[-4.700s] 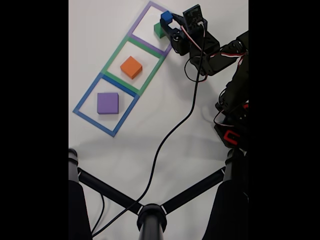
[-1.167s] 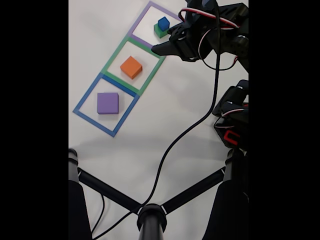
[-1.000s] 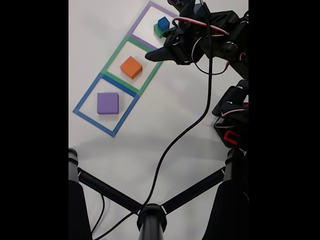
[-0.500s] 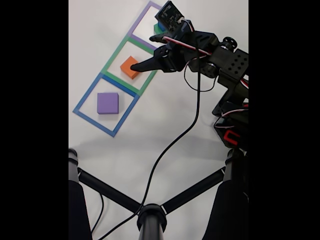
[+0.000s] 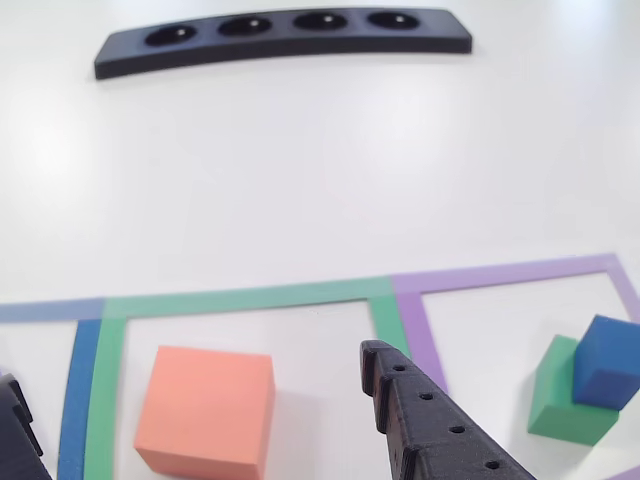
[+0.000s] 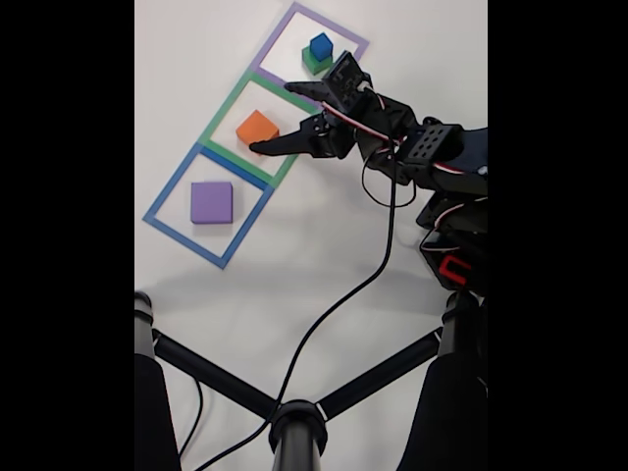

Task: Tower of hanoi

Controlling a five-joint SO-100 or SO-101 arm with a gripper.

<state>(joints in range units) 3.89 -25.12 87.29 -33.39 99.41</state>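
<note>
In the fixed view an orange block [image 6: 257,129] lies inside the green square outline [image 6: 218,110]. My gripper [image 6: 272,118] is open, with one fingertip on either side of the orange block and not touching it. A small blue cube [image 6: 320,44] sits on a green block [image 6: 312,63] in the purple square outline [image 6: 294,12]. A purple block [image 6: 211,202] lies in the blue square outline [image 6: 167,191]. In the other view the orange block [image 5: 205,410] sits between my black fingers [image 5: 425,425], and the blue cube [image 5: 610,362] rests on the green block [image 5: 560,398] at the right.
A black bar with several holes [image 5: 280,38] lies far across the white table. In the fixed view a black cable [image 6: 334,304] runs from the arm down to a black stand [image 6: 294,427] at the bottom. The arm's base [image 6: 456,255] stands at the right.
The blue cube was let go on the green block. My gripper then swung from the purple square to the green one and now straddles the orange block, open.
</note>
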